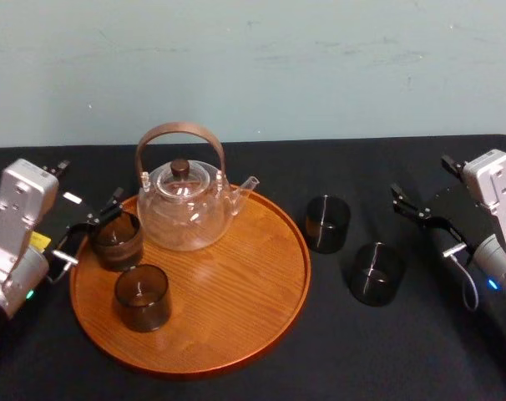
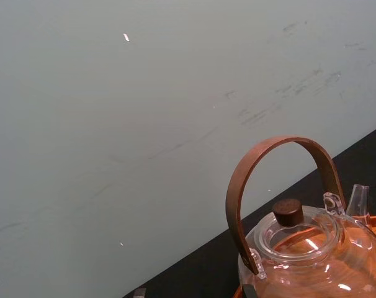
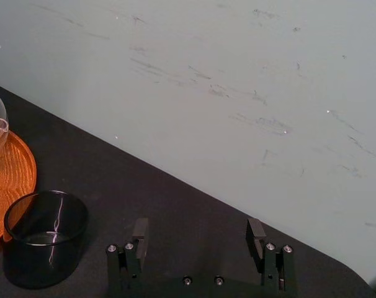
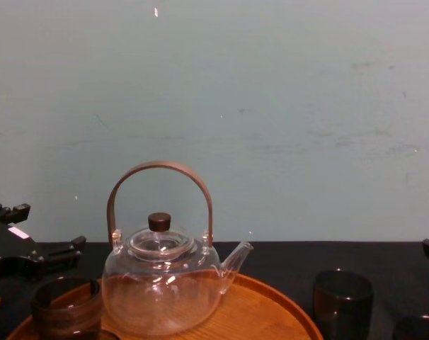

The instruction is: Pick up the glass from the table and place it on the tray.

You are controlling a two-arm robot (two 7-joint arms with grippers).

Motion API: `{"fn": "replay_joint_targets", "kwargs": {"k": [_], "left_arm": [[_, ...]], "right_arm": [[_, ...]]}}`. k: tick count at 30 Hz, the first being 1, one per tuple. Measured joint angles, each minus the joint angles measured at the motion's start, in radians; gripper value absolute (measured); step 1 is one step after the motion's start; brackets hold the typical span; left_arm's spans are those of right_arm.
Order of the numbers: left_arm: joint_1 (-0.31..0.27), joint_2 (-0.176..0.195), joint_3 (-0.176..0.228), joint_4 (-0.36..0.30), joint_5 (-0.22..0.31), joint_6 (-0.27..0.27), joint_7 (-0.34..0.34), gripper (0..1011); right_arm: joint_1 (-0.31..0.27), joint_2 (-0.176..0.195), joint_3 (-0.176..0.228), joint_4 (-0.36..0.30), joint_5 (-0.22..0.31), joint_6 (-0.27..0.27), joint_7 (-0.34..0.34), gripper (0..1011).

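Round wooden tray (image 1: 236,292) — two dark glasses (image 1: 142,297) on it, two glasses (image 1: 327,223) beside.

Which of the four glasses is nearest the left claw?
The rear tray glass, beside the teapot, at the left claw. The front tray glass sits farther off; the table glasses stand beyond the tray, toward the right claw.

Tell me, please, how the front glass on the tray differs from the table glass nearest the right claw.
The front glass stands on the tray and looks brownish; the table glass stands on black cloth and looks near black. The front glass is on the robot's left, the table glass near the right claw. Both stand upright.
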Motion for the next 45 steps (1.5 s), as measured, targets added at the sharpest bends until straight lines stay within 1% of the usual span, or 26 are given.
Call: {"fn": "replay_joint_targets", "kwargs": {"k": [13, 19, 22, 25, 28, 29, 32, 33, 36, 37, 40, 45], "left_arm": [[0.000, 0.000, 0.000, 0.000, 0.000, 0.000, 0.000, 1001], [0.000, 0.000, 0.000, 0.000, 0.000, 0.000, 0.000, 1001], [0.000, 0.000, 0.000, 0.000, 0.000, 0.000, 0.000, 1001], [0.000, 0.000, 0.000, 0.000, 0.000, 0.000, 0.000, 1001], [0.000, 0.000, 0.000, 0.000, 0.000, 0.000, 0.000, 1001], [0.000, 0.000, 0.000, 0.000, 0.000, 0.000, 0.000, 1001], [0.000, 0.000, 0.000, 0.000, 0.000, 0.000, 0.000, 1001], [0.000, 0.000, 0.000, 0.000, 0.000, 0.000, 0.000, 1001], [0.000, 0.000, 0.000, 0.000, 0.000, 0.000, 0.000, 1002], [0.000, 0.000, 0.000, 0.000, 0.000, 0.000, 0.000, 1001], [0.000, 0.000, 0.000, 0.000, 0.000, 0.000, 0.000, 1001], [0.000, 0.000, 0.000, 0.000, 0.000, 0.000, 0.000, 1002]], "right_arm": [[0.000, 0.000, 0.000, 0.000, 0.000, 0.000, 0.000, 1002], [-0.003, 0.001, 0.008, -0.010, -0.004, -0.002, 0.030, 1002], [-0.019, 0.012, 0.013, -0.041, -0.006, -0.001, 0.052, 1002], [-0.041, 0.027, 0.019, -0.084, 0.005, 0.013, 0.080, 1002], [-0.064, 0.036, 0.029, -0.123, 0.033, 0.037, 0.110, 1002], [-0.077, 0.039, 0.036, -0.140, 0.052, 0.048, 0.125, 1002], [-0.098, 0.043, 0.048, -0.166, 0.081, 0.065, 0.146, 1002], [-0.113, 0.047, 0.055, -0.185, 0.097, 0.078, 0.157, 1002], [-0.135, 0.053, 0.064, -0.211, 0.116, 0.099, 0.170, 1002], [-0.151, 0.058, 0.068, -0.231, 0.126, 0.116, 0.178, 1002], [-0.183, 0.070, 0.075, -0.271, 0.133, 0.139, 0.185, 1002], [-0.226, 0.083, 0.091, -0.317, 0.136, 0.152, 0.191, 1002]]}}
